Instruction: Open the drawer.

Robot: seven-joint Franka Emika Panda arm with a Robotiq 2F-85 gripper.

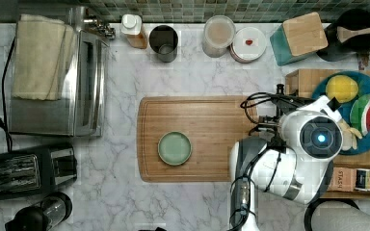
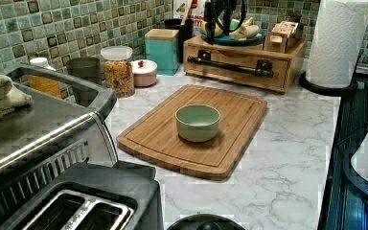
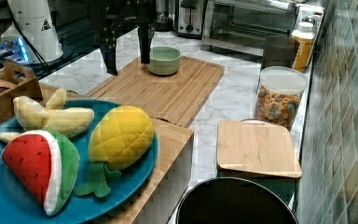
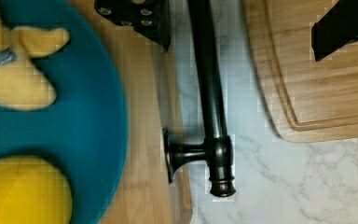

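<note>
Bamboo drawer [image 2: 239, 67] shut, upper right of the left view.
Gripper [image 4: 242, 23] spread wide, above its black handle [image 4: 209, 93].

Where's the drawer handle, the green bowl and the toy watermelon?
drawer handle [image 4: 211, 88]: wrist view, middle of the black bar.
green bowl [image 2: 197, 122]: left view, front of its outer wall.
toy watermelon [image 3: 28, 164]: right view, red flesh of the slice.

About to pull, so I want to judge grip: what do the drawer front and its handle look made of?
The drawer front looks like light bamboo or similar wood, matte, with faint grain. Its bar handle looks like black metal with a soft sheen and a turned end cap, probably smooth and a bit slippery.
</note>
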